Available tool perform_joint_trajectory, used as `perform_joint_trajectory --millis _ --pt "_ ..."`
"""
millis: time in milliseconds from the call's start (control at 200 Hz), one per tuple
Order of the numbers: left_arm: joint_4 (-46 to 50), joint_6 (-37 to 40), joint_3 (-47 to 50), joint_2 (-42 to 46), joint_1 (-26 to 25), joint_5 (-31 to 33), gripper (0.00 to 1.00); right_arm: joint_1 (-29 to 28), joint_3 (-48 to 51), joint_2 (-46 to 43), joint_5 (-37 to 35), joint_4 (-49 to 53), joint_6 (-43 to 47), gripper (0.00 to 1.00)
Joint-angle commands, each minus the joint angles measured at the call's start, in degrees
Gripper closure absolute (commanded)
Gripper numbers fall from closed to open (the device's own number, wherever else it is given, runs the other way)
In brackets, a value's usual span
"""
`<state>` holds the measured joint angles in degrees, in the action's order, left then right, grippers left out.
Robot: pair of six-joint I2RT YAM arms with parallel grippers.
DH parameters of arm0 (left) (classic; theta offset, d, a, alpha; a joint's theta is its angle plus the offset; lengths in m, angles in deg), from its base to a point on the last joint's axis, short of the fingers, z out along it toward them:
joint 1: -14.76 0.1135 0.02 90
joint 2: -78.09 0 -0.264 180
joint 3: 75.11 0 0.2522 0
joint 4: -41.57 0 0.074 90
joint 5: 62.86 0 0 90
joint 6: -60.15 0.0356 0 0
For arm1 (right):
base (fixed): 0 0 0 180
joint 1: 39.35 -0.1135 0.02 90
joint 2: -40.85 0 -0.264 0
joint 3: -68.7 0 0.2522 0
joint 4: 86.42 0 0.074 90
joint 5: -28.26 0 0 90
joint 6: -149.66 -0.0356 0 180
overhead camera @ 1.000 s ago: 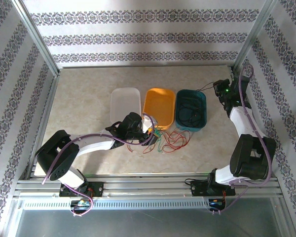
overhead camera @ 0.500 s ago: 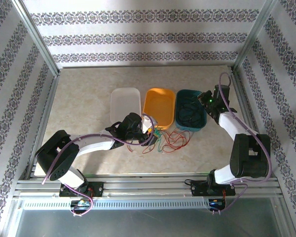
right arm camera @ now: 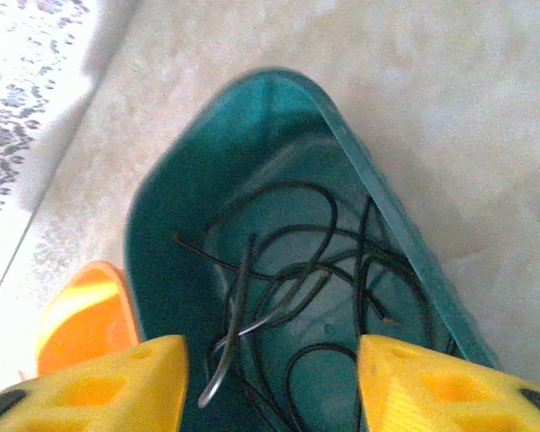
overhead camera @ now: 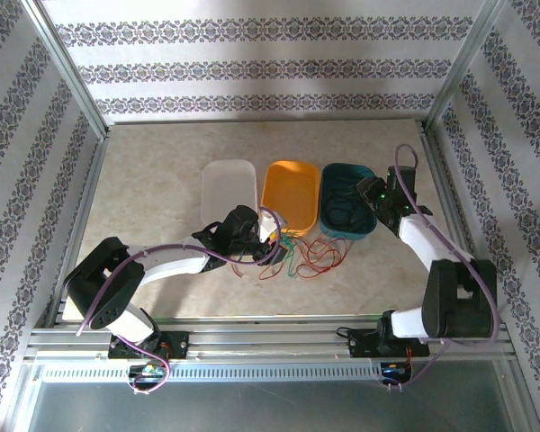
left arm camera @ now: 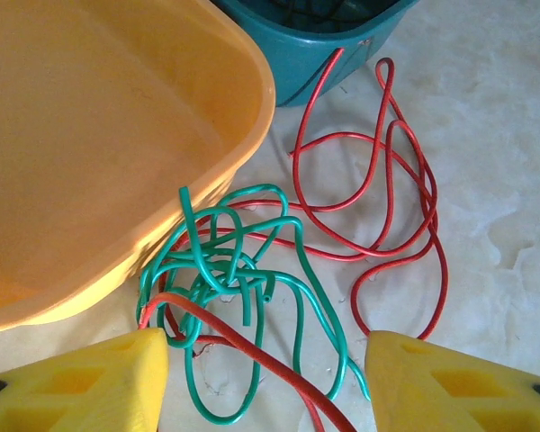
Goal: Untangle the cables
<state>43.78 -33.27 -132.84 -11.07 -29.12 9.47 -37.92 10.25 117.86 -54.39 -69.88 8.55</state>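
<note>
You are holding the left gripper and right gripper with jaws apart, risking the left pinching green cable and red cable together.

- table: pale marbled top.
- white tray, orange tray, teal tray: one row, side by side, left to right.
- green cable: knotted heap against the orange tray's near wall.
- red cable: loose loops beside and through the green cable; one end seems to touch the teal tray.
</note>
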Motion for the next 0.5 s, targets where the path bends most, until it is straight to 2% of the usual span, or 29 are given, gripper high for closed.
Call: perform_joint_trajectory --millis 0,75,210,310,385,445,495 --pt "-0.09 0.6 0.07 1.53 -0.59 1.5 0.41 -1.02 -0.39 -6.0 -4.65 3.9 3.46 0.4" --pt "-0.72 0.55 0.31 1.74 -0.51 2.23 0.41 -1.73 -0.62 -9.86 -7.02 7.05 5.98 0.35" --pt "-2.24 -0.2 1.16 2.92 -0.51 3.26 0.4 -4.05 0.23 -16.09 -10.17 12.31 9.45 0.33" --pt "-1.62 -0.92 1.32 4.08 -0.51 3.01 0.41 -7.11 1.54 -18.91 -8.11 13.35 12.34 0.33" --pt "-0.24 -1.15 1.34 5.19 -0.34 1.94 0.47 -10.05 2.21 -19.78 -6.96 14.43 14.57 0.33" --pt "1.53 -0.93 1.34 6.11 -0.33 0.81 0.59 -11.68 2.79 -20.39 -7.53 15.24 15.25 0.33" --pt "3.48 -0.7 1.28 6.9 -0.33 0.04 0.63 -12.17 3.51 -20.67 -7.67 15.33 15.1 0.33"
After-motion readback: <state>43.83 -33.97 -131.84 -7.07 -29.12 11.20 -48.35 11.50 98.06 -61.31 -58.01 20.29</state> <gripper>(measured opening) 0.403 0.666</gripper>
